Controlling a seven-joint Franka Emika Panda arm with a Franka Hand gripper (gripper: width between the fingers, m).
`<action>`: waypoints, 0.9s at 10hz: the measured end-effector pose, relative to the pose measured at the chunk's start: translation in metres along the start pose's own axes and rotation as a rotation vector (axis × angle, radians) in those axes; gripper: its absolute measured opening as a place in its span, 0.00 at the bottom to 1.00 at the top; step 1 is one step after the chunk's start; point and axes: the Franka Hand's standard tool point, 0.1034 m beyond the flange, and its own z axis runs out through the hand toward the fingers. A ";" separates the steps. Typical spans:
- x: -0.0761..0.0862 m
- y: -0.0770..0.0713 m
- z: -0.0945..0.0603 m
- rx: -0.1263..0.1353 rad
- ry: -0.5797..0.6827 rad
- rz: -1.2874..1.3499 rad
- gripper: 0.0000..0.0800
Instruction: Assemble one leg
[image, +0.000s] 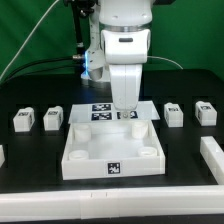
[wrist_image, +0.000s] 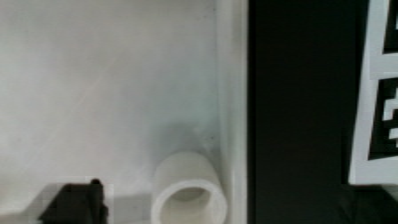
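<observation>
- While the arm (image: 122, 40) is hanging straight down over the middle of the table (image: 40, 190), we are seeing its gripper (image: 125, 113) sitting low at the far rim of the large white tray (image: 85, 165). It is toward that rim's end on the exterior view's right.
- Of the fingers (wrist_image: 71, 203) two dark tips are showing, wide apart, at the edge of the wrist view. In the exterior view the white hand is hiding them, but we can tell that they are spread, not pressed together or pinching anything.
- We are counting four small white blocks standing on the table, none of them inside the tray.
- A leg (image: 24, 120) and a second leg (image: 52, 118) are standing on the exterior view's left of the tray, near each other but apart.
- A third leg (image: 173, 114) and a fourth leg (image: 205, 111) are standing on the exterior view's right of it, also apart. Each of the four is showing a dark tag on its top face.
- In the wrist view we are looking onto the pale floor of the tray, where a round white socket (wrist_image: 187, 188) is rising beside the tray's wall.
- Past that wall a strip of black table is showing, and then the marker board (wrist_image: 377, 100) with its tags.
- In the exterior view the marker board is lying just behind the tray, partly hidden by the gripper.
- A long white bar (image: 213, 155) is lying near the exterior view's right edge, apart from the tray.
</observation>
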 end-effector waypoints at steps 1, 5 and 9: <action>0.000 0.002 -0.001 -0.003 0.000 0.002 0.81; 0.002 0.001 0.025 0.036 0.009 -0.072 0.81; -0.003 -0.007 0.041 0.068 0.014 -0.072 0.81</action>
